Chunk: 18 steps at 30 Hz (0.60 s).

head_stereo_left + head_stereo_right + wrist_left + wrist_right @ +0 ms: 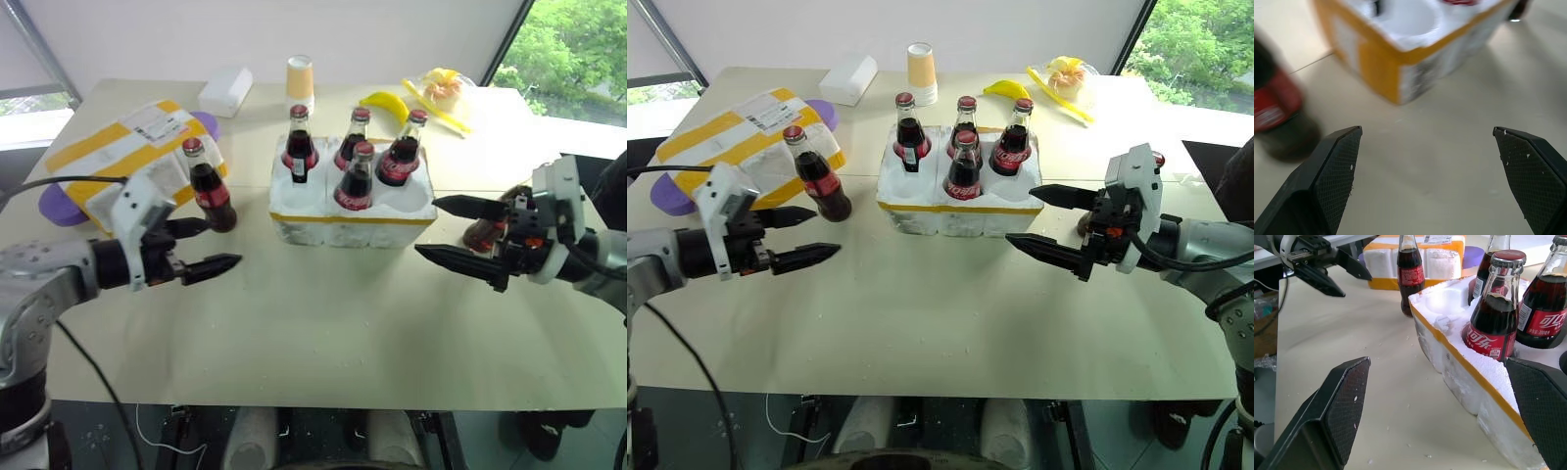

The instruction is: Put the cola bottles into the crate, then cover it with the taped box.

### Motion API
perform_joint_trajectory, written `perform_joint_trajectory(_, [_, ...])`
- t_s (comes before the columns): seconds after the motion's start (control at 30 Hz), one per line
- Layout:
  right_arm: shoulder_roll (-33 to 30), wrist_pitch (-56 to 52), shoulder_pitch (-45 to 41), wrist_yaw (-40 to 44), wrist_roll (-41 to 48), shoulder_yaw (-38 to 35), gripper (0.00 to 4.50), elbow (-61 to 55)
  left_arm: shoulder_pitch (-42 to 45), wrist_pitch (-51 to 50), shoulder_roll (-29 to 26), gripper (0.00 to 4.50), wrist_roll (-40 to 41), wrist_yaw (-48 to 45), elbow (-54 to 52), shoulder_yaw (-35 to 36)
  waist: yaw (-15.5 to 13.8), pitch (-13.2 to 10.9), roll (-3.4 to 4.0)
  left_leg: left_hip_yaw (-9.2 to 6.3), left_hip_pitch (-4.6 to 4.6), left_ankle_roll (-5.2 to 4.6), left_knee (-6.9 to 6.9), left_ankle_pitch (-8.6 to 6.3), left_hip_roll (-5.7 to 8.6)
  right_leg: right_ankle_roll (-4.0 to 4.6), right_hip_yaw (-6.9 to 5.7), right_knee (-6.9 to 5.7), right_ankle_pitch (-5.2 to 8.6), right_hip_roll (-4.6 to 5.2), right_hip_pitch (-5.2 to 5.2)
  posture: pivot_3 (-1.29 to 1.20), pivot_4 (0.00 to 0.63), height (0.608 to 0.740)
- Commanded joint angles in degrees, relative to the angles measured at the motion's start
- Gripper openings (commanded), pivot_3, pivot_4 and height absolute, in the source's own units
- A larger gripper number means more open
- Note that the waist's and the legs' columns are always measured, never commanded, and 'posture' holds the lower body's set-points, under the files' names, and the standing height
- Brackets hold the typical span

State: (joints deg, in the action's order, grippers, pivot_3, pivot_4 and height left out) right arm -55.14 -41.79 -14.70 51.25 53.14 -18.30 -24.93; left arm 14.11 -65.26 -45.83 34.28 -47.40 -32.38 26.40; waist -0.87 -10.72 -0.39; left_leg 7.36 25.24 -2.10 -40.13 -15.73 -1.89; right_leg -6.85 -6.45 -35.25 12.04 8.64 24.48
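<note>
cream table (323, 333) by bright windows (573, 54), perhaps trees outside.

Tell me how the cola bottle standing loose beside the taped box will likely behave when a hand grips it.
The loose cola bottle is tall on a narrow base, so a high push would probably tip it. It looks like smooth glass, likely slippery and breakable. Full of dark cola, it is probably heavy for its size. The open left hand is nearest.
</note>
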Motion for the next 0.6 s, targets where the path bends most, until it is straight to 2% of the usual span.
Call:
perform_joint_trajectory(0.03, [-0.23,1.26,-2.68,1.67,-0.97,0.48,4.50,1.13,-0.85,4.75,1.53,4.48,-2.33,5.89,0.97,4.04,0.02,0.00,0.00,0.00,0.00,0.00,0.00,0.00,0.02,0.00,0.00,0.00,0.00,0.00,0.00,0.00,0.150,0.740])
perform_joint_trajectory(0.27, [0.19,1.13,-5.09,2.63,-2.13,1.47,4.50,2.20,2.64,11.52,4.87,4.48,-4.10,11.30,6.61,-1.96,0.03,0.01,-0.02,0.05,0.00,0.01,0.01,0.00,0.03,0.00,-0.01,-0.01,-0.01,-0.02,0.01,0.00,0.150,0.740])
perform_joint_trajectory(0.6, [-0.03,0.27,-3.94,1.03,-1.62,-0.97,4.50,0.61,7.41,19.48,5.77,4.48,-8.17,13.73,17.77,-8.42,0.08,0.01,-0.02,0.12,0.01,0.01,0.03,0.00,0.03,0.00,0.00,-0.01,-0.01,-0.03,0.05,0.00,0.150,0.740])
